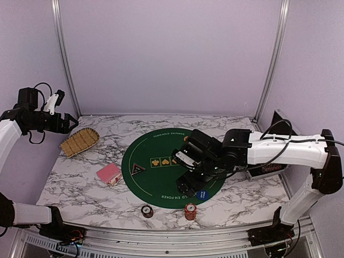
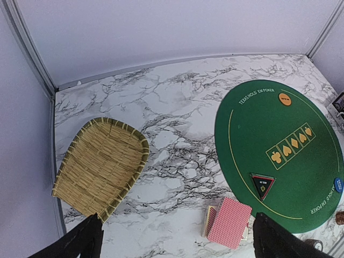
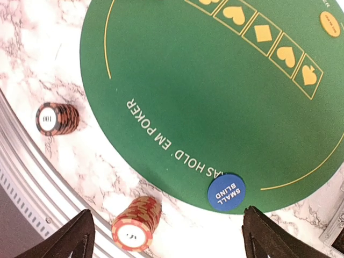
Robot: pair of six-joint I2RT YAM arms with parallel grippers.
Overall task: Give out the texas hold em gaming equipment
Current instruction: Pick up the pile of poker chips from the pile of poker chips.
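Table (image 1: 91,193) white marble, grey veining. Mat (image 1: 156,185) green, yellow lines and suit symbols. Cards (image 1: 109,173) pink-red backs (fine lattice print). Button (image 3: 226,191) blue, white lettering. Chips: red-orange stack (image 3: 137,223), dark stack (image 3: 57,118). Basket (image 2: 102,164) tan weave.

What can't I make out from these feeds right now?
Top view: the right arm covers the green mat on its right side and most of the black case.
Left wrist view: the red chip stack is cut off by the right edge.
Right wrist view: the red chip stack has a blurred value.
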